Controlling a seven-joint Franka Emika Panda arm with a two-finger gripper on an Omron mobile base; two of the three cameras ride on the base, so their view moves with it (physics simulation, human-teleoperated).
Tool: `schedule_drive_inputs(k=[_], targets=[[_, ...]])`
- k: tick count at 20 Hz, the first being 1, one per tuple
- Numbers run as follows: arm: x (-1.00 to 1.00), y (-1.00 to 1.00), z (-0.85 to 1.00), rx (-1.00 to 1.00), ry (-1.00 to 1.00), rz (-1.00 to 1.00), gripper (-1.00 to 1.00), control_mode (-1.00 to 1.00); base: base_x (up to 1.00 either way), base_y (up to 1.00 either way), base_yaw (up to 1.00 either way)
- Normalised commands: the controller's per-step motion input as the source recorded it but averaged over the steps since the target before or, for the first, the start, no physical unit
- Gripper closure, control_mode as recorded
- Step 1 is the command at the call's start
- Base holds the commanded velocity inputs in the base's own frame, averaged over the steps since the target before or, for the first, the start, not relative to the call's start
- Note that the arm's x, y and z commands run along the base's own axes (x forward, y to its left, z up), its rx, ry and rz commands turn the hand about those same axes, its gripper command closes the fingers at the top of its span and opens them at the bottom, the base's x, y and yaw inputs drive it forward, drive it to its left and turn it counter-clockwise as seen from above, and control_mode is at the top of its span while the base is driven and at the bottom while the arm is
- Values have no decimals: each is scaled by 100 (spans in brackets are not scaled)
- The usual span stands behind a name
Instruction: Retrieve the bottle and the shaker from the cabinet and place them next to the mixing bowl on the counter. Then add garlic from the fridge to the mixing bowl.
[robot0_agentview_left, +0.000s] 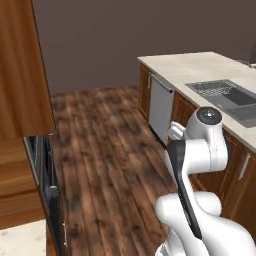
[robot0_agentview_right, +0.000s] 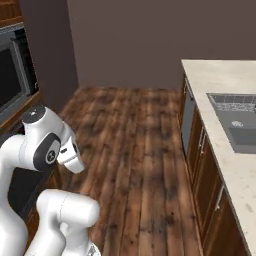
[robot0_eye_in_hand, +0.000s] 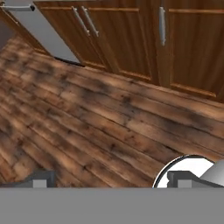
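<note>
In the hand view my gripper (robot0_eye_in_hand: 111, 180) is open, its two dark fingertips (robot0_eye_in_hand: 41, 178) set wide apart with nothing between them. It points down at the brown plank floor (robot0_eye_in_hand: 87, 127), in front of a row of brown cupboard doors (robot0_eye_in_hand: 131, 39) with silver bar handles. My white arm (robot0_agentview_left: 200, 145) is folded up close over the base. The bottle, the shaker, the cabinet, the mixing bowl, the garlic and the fridge are out of view.
A beige stone worktop (robot0_agentview_left: 195, 67) with an inset grey sink (robot0_agentview_left: 225, 95) runs along the right over brown cupboards and a grey dishwasher front (robot0_agentview_left: 161, 107). A built-in oven (robot0_agentview_right: 12, 75) in a tall wooden housing (robot0_agentview_left: 22, 70) stands at the left. Open plank floor (robot0_agentview_right: 135, 140) lies between them.
</note>
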Motion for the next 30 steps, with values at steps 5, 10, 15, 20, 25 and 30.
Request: schedule_drive_inputs(k=[5,10,15,20,25,30], targets=[[0,0,0,0,0,0,-100,100,0,-3,-49],[0,0,0,0,0,0,-100,100,0,-2,-49],[0,0,0,0,0,0,-100,100,0,-2,-49],[0,0,0,0,0,0,-100,100,0,-1,-48],[0,0,0,0,0,0,-100,100,0,-4,-47],[0,0,0,0,0,0,-100,100,0,-2,-47]])
